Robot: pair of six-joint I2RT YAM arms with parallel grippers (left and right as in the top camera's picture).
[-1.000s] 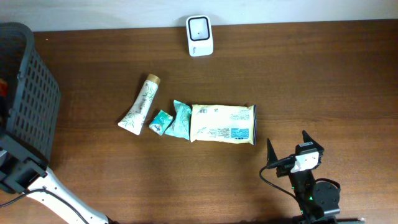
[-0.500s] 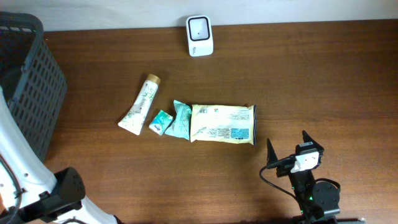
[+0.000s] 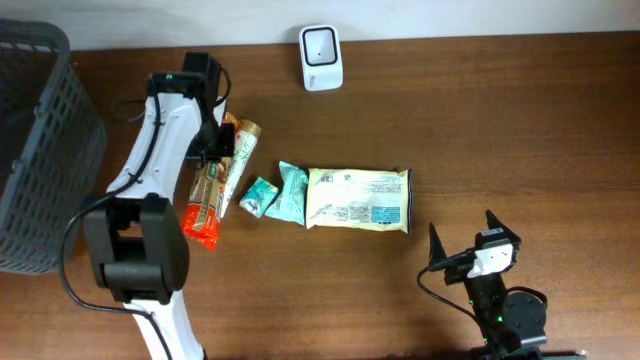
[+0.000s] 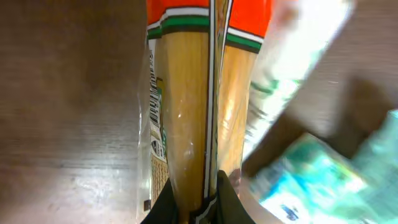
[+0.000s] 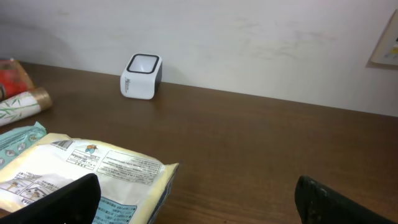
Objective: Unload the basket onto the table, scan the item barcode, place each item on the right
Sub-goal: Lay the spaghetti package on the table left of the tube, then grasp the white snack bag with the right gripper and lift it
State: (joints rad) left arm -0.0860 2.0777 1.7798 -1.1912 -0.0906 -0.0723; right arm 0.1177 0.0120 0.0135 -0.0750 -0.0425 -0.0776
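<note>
A long spaghetti packet with orange-red ends is pinched near its middle by my left gripper, which is shut on it. In the left wrist view the packet runs away from the fingertips, with a barcode strip along its left edge. It lies over the left side of a cream tube. The white scanner stands at the table's back edge, also in the right wrist view. My right gripper stays open and holds nothing near the front right.
A dark mesh basket stands at the far left. A small teal packet, a teal pouch and a yellow wipes pack lie in a row mid-table. The wipes pack is just to the left of my right gripper.
My left arm has swung out from the basket side into the middle left of the table, bringing the spaghetti packet over the tube. The right arm has not moved.
</note>
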